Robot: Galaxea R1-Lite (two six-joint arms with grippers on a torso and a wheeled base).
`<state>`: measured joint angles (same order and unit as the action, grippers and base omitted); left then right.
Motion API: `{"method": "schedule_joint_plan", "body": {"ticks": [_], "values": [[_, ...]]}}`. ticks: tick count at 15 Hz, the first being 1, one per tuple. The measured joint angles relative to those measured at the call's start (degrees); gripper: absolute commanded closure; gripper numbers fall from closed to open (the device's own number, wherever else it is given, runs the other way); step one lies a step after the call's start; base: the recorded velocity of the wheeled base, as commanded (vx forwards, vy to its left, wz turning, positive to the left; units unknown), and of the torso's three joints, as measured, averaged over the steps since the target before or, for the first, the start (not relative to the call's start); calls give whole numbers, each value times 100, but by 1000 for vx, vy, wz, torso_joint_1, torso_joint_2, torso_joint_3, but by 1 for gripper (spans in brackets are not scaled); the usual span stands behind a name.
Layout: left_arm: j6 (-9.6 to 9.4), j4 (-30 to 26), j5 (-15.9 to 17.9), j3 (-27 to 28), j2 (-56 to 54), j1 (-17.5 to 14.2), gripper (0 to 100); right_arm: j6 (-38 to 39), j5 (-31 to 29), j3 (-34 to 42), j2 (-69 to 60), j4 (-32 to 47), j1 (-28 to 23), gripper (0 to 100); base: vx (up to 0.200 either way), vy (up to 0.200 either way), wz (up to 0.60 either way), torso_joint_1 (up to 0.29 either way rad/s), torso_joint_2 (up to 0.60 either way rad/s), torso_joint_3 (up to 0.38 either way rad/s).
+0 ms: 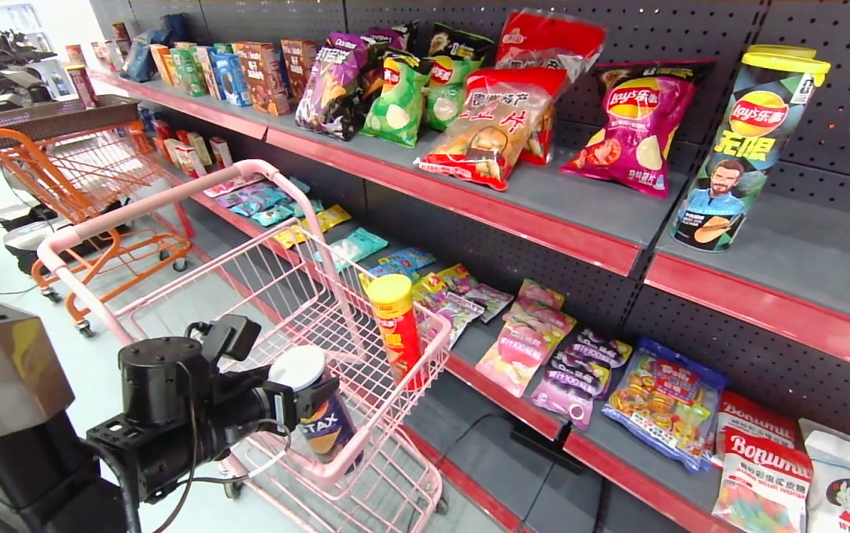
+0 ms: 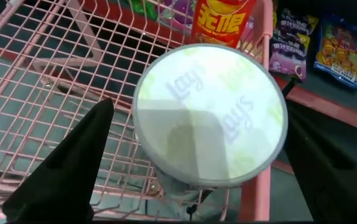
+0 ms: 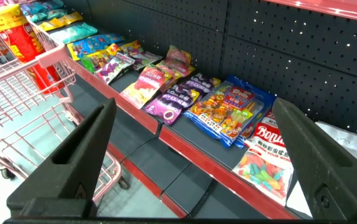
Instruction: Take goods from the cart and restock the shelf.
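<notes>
Left wrist view | chip can [image 2: 209, 118] between fingers [image 2: 73, 162] of left hand [image 2: 198, 106], in cart [image 2: 41, 74] | hand released, gap beside one finger

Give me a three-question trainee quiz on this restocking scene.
1. True or false: the red cylindrical canister with a yellow lid stands inside the pink wire cart.
2. The left hand has its fingers either side of which item? A. dark cylindrical canister with a white lid B. glass bottle C. folded towel
3. Fill in: the right hand is ___ and holds nothing.
Key: 1 true; 2 A; 3 open.
</notes>
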<state>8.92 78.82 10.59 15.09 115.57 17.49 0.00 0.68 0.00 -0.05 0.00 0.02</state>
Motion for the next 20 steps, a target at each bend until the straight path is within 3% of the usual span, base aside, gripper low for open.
{"method": "schedule_joint_plan", "body": {"ticks": [2, 3, 7, 11, 14, 17, 20], "values": [[-6, 329, -72, -2, 265, 50, 0, 0, 0, 0, 0, 0, 0, 0, 0, 0, 0, 0, 0, 0], [-17, 471, -99, 0, 380, 72, 100, 0, 0, 0, 0, 0, 0, 0, 0, 0, 0, 0, 0, 0], [-116, 1131, -189, -40, 846, 108, 100, 0, -2, 0, 0, 0, 0, 0, 0, 0, 0, 0, 0, 0], [-149, 1139, -215, -82, 916, 161, 100, -2, -2, 0, 0, 0, 0, 0, 0, 0, 0, 0, 0, 0], [-157, 1026, -234, 130, 592, -35, 100, -7, -2, 0, 0, 0, 5, 0, 0, 0, 0, 0, 0, 0], [-165, 383, -247, 664, -18, -367, 100, -7, 0, 0, 0, 0, 2, 0, 0, 0, 0, 0, 0, 0], [-165, -1067, -250, 1324, -862, -586, 100, -7, -2, 0, 0, 0, 5, 0, 0, 0, 0, 0, 0, 0]]}}
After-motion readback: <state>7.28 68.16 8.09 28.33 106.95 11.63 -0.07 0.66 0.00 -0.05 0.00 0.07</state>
